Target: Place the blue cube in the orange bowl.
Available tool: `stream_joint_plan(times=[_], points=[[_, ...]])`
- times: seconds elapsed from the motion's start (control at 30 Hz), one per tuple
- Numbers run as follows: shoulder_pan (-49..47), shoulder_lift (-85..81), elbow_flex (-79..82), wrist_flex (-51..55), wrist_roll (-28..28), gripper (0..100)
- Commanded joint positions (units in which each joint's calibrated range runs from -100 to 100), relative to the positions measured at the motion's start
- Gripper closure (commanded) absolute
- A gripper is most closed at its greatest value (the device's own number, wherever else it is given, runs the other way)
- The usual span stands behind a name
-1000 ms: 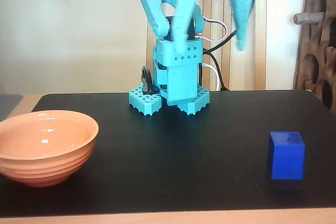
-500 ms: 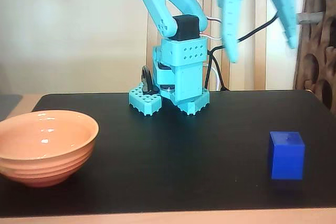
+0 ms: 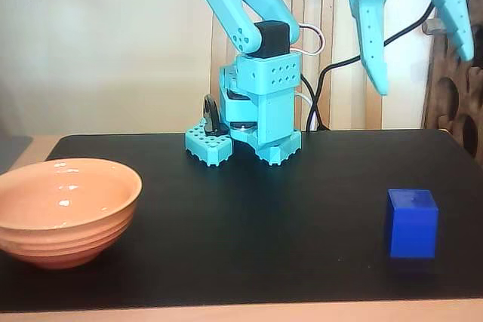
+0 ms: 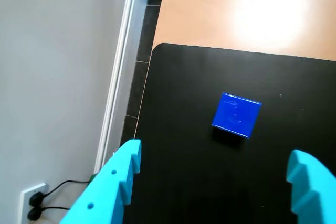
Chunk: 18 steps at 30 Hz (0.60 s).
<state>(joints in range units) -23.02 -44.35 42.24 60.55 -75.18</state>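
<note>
in the fixed view the orange bowl (image 3: 66, 209) sits far to the left of the end effector (image 3: 423, 73) and well below it, at the left end of the black mat (image 3: 249, 239) that covers the desk (image 3: 249, 314). it stands upright with its mouth open and nothing in it, which suits it as a drop target. its wall is glossy peach-orange, round, with ridged rings stacked toward the foot. next, near the middle of the back edge, is the turquoise arm base (image 3: 256, 118), blocky and studded with small holes, matte like printed plastic.

furthest right, the blue cube (image 3: 412, 224) rests flat on the mat almost straight beneath the end effector and well apart from it. smooth deep-blue faces, crisp edges; the parallel sides should suit a pinch.

the end effector hangs high with its two tapered fingers spread wide and nothing held. in the wrist view the cube (image 4: 236, 115) lies ahead of the two fingertips (image 4: 126, 166), roughly between their lines, so i judge this as lining up for a descent.
</note>
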Motion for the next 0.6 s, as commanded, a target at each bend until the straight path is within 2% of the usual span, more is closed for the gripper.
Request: stream_joint_plan(times=[0.0, 0.13, 0.57], points=[[-0.15, -0.26, 2.86, -4.8, -3.4, 68], [0.95, -0.26, 9.3, -12.03, -3.56, 68], [6.67, 6.3, 10.48, -12.64, -1.93, 68]])
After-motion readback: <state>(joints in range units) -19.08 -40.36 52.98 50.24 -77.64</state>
